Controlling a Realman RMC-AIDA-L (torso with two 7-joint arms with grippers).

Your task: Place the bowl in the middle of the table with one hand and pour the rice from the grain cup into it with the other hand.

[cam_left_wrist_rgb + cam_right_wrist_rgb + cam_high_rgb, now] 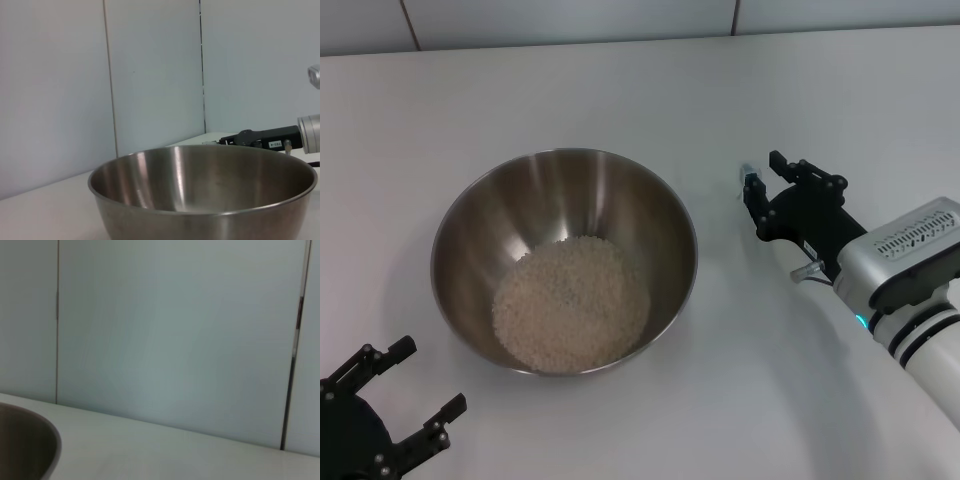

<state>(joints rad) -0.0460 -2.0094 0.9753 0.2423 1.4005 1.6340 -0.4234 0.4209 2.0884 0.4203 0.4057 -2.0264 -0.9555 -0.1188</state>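
Note:
The steel bowl [470,215] stands in the middle of the white table [740,90], upright, with a mound of off-white rice [570,300] in its bottom. My left gripper [398,395] is open and empty at the near left corner, just clear of the bowl's rim. My right gripper [765,178] hovers low over the table, right of the bowl and apart from it. A small clear, pale bit [748,178] shows at its tip; I cannot tell whether it is the grain cup. The left wrist view shows the bowl [200,195] close up and the right gripper [235,140] beyond it.
The tiled wall edge [570,25] runs along the table's far side. The right wrist view shows the bowl's rim [47,440] at its edge, bare table [175,455] and the wall.

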